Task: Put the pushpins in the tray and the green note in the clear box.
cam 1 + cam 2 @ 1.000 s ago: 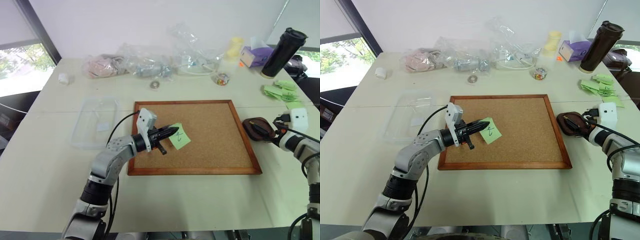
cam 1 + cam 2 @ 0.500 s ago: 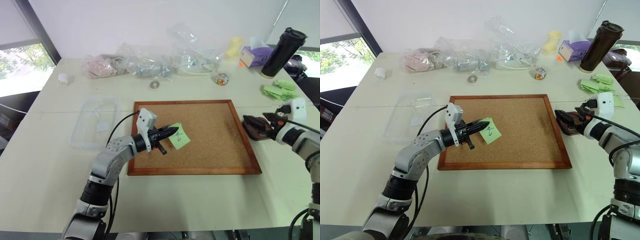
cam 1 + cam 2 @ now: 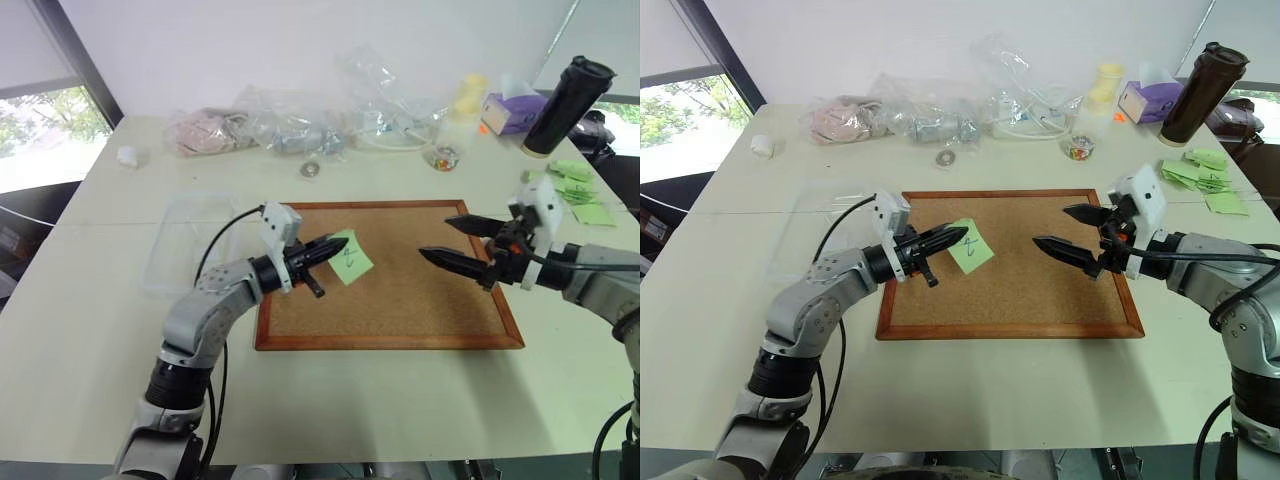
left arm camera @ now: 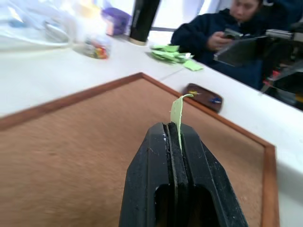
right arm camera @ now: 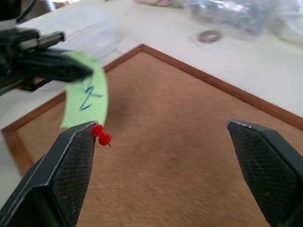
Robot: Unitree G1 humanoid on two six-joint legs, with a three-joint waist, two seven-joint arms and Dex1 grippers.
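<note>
The left gripper [image 3: 340,243] is pinched tight on the edge of the green note [image 3: 350,256], a soft square slip with a dark scribble, held up over the cork board's [image 3: 400,300] near-left part. The right gripper [image 3: 459,243] hangs over the same grainy, wood-framed board with its black textured fingers spread wide, nothing between them. A red pushpin [image 5: 102,135] sits right at one fingertip in the right wrist view. The clear box [image 3: 190,243], shallow glossy plastic, lies just left of the board; the brown rounded tray [image 4: 202,96] lies just off its right edge.
</note>
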